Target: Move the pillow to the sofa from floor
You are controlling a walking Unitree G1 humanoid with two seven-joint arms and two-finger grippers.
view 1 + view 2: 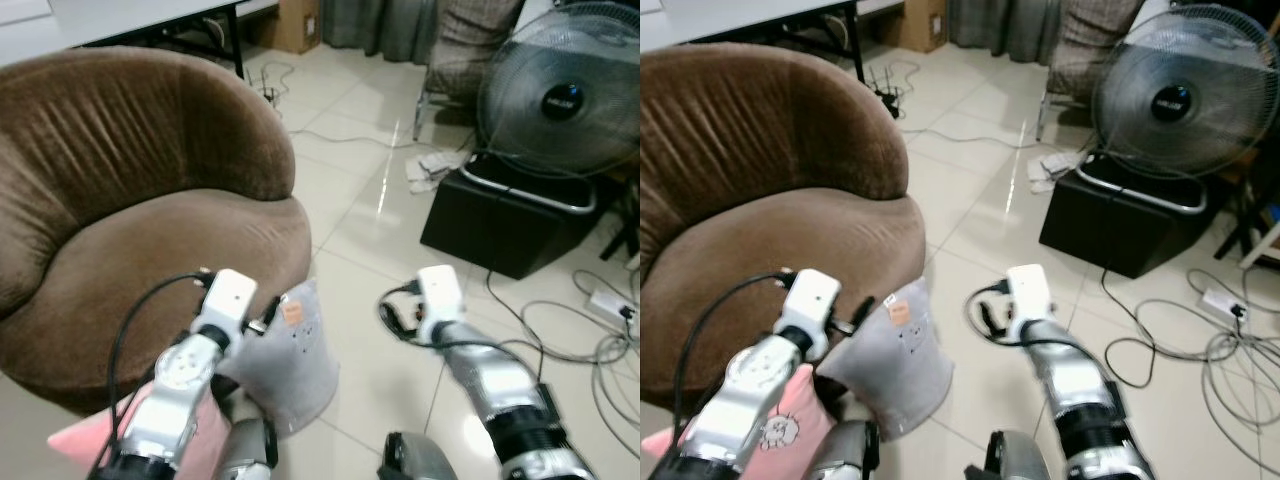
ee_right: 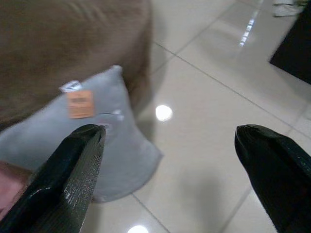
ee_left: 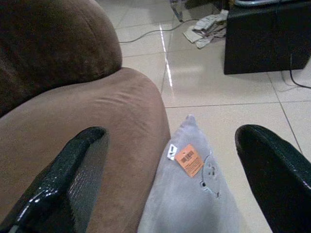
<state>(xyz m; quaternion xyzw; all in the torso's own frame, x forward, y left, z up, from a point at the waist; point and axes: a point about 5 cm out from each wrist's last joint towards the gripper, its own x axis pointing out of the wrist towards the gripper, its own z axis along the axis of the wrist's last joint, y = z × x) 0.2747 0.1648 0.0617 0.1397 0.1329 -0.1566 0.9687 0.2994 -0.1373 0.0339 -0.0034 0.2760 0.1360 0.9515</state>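
Note:
A grey pillow (image 1: 297, 362) with an orange tag stands on the tiled floor, leaning against the front of the brown round sofa (image 1: 150, 230). My left gripper (image 3: 172, 133) hovers just above the pillow's top corner, open, with one finger over the sofa seat and the other over the floor. My right gripper (image 2: 170, 130) is open too, held above the floor to the right of the pillow (image 2: 82, 131), not touching it. A pink pillow (image 1: 790, 432) lies under my left arm, beside the grey one.
A large fan (image 1: 560, 95) stands on a black box (image 1: 505, 225) at the right. Loose cables (image 1: 590, 345) and a power strip (image 1: 610, 300) lie on the floor there. A crumpled cloth (image 1: 435, 165) lies further back. Open tiles lie between sofa and box.

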